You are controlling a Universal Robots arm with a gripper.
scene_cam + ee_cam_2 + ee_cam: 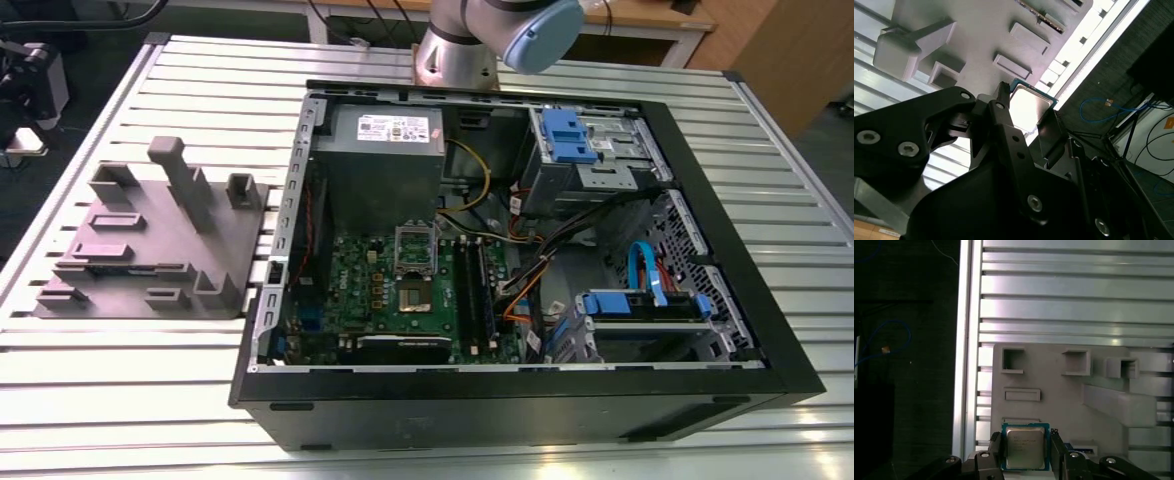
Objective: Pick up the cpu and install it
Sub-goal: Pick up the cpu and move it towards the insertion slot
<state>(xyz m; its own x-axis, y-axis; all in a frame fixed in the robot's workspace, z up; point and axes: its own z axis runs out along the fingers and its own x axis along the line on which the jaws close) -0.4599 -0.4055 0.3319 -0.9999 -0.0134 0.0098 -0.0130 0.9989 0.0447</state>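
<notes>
Holding cpu (1025, 447), seemingly clamped, end effector (1026, 441) over grey fixture (1054, 396).

Silver arm (454, 55) with a pale blue joint cap (541, 30) and matte black jaws studded with silver screws (908, 148).

Exterior view overlooks the table (134, 400); both wrist views share the fixture (1064, 405) (979, 30).

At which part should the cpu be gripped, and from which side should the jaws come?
Grip the cpu by two opposite thin edges, coming from above its metal top, as the gripper holds it in both wrist views. It is a flat, thin square, so probably only the edges give hold, leaving the underside free.
</notes>
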